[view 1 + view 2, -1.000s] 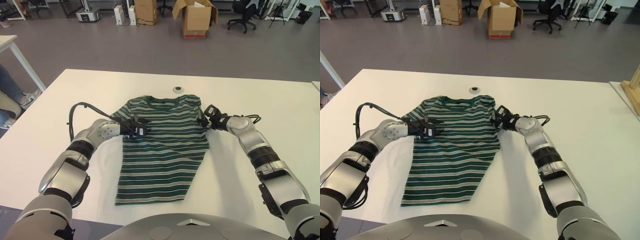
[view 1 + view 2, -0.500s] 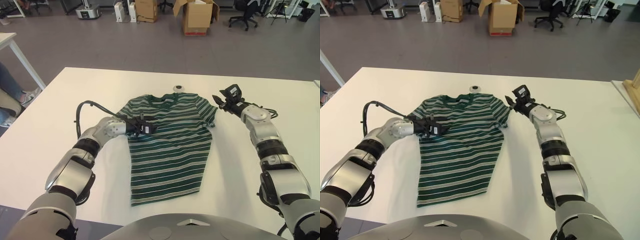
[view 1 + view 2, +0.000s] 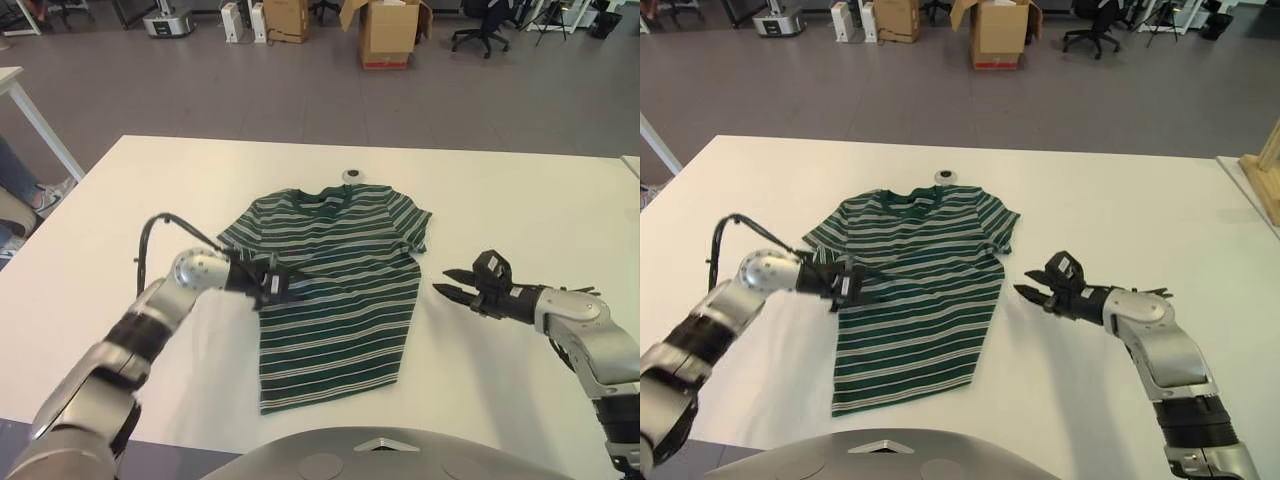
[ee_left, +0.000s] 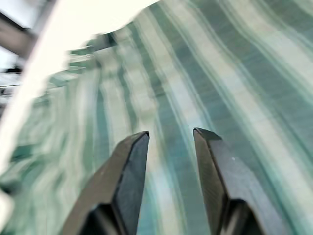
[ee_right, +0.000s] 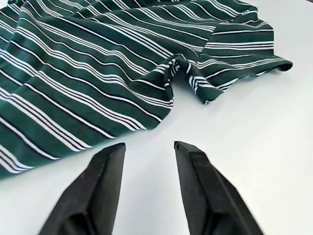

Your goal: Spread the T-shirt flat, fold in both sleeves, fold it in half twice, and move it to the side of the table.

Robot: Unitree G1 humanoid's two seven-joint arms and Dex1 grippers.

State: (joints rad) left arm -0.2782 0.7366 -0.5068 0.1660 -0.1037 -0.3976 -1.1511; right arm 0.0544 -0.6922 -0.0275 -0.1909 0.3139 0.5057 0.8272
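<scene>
A green T-shirt (image 3: 335, 270) with white stripes lies on the white table (image 3: 520, 210), collar away from me. Its right sleeve (image 3: 413, 225) sticks out to the side. My left gripper (image 3: 272, 285) rests over the shirt's left edge at about chest height. In the left wrist view this gripper (image 4: 171, 133) is open, with striped fabric just beyond its fingers. My right gripper (image 3: 447, 282) is low over bare table a little to the right of the shirt's side edge, pointing at it. The right wrist view shows this gripper (image 5: 149, 145) open and holding nothing.
A small round object (image 3: 351, 176) sits on the table just past the collar. Cardboard boxes (image 3: 390, 35) and office chairs stand on the floor beyond the far edge. Another white table (image 3: 15, 85) is at the far left. Bare tabletop lies on both sides of the shirt.
My right gripper left the right sleeve, which now lies spread out, and drew back toward me onto bare table. The left gripper slid nearer along the shirt's left edge.
</scene>
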